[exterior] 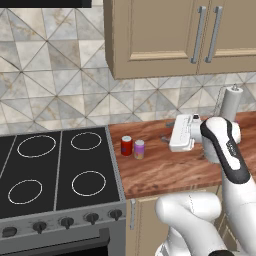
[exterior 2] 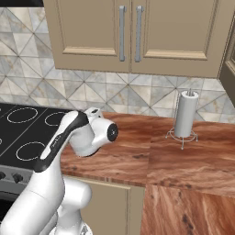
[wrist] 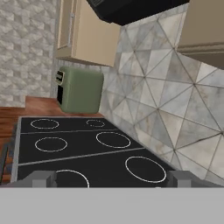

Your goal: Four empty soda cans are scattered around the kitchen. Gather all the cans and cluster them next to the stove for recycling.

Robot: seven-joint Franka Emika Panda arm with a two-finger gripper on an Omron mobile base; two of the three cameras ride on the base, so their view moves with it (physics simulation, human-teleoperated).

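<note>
Two soda cans stand close together on the wooden counter just right of the stove: a red can and a pale purple can. My gripper hovers over the counter a little to the right of them, pointing left toward the stove. In the hand view the fingertips stand wide apart with nothing between them, so the gripper is open. That view looks low across the stove's black glass and white rings. The stove also lies left of my arm in the right base view.
A tall white paper-towel roll on a wire stand sits at the back right of the wooden counter. A green toaster stands beyond the stove's far side. Wall cabinets hang above the counter.
</note>
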